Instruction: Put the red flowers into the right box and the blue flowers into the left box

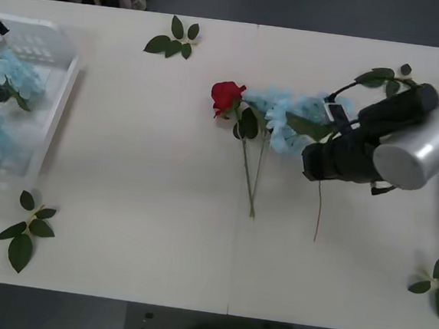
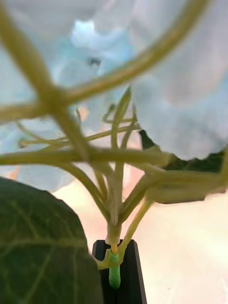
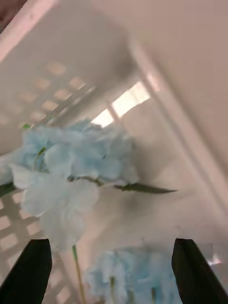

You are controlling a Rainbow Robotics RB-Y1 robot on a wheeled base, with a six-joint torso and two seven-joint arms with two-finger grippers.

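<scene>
Sorting is partway: two blue flowers (image 1: 12, 73) lie in the left box (image 1: 55, 112), the left pincer (image 3: 111, 270) spread apart above them. The right pincer (image 2: 115, 270) clamps another blue flower's stem (image 2: 114, 256) mid-table (image 1: 142, 165); a red flower (image 1: 227, 97) waits beside it.

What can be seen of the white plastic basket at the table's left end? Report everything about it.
The white plastic rectangular basket sits at the left end of the pale table, partly cut off by the front view's edge. Its walls are perforated with rows of small slots under a solid rim. Inside lie two pale blue flower clusters on green stems. The left end effector, black fingers open, hangs over its interior, touching nothing visible.
</scene>
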